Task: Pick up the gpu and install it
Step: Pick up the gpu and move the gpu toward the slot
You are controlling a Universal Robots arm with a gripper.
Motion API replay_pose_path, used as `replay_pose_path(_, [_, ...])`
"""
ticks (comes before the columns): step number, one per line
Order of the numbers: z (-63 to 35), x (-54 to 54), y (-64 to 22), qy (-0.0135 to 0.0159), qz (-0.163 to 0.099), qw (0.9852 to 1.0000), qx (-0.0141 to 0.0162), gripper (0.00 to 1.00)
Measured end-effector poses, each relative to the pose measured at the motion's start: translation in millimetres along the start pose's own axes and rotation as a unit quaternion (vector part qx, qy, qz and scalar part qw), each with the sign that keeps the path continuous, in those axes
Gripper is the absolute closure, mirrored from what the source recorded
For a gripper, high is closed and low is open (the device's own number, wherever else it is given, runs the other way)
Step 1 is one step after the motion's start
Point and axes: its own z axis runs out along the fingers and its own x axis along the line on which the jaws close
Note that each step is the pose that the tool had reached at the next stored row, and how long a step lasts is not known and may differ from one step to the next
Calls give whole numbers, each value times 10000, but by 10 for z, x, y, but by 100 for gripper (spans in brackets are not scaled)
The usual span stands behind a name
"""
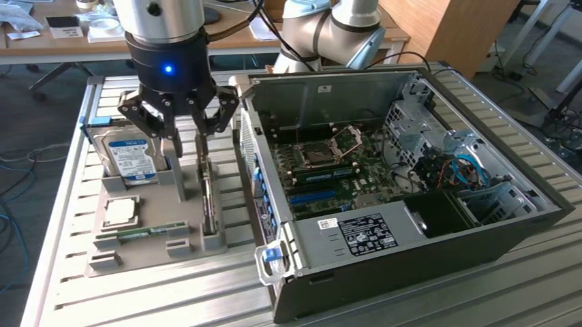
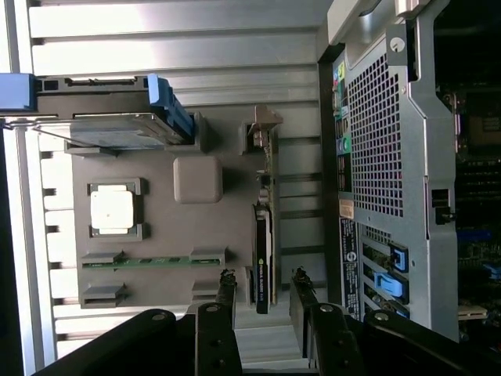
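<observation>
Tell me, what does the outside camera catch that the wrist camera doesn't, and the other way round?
Exterior view: the arm with its blue light, the blue cables inside the computer case, and the case's label sticker.
Wrist view: the coloured ports on the case's back.
Both: the grey tray, the hard drive, and the gpu standing edge-on between the open tool, with gaps either side.

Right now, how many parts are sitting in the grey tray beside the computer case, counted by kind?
hard drive: 1
CPU: 1
memory stick: 1
gpu: 1
total: 4
</observation>
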Motion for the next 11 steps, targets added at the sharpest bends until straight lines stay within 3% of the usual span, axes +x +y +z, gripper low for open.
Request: replay_pose_path(11, [41, 1, -2, -1, 0, 10000, -1, 58])
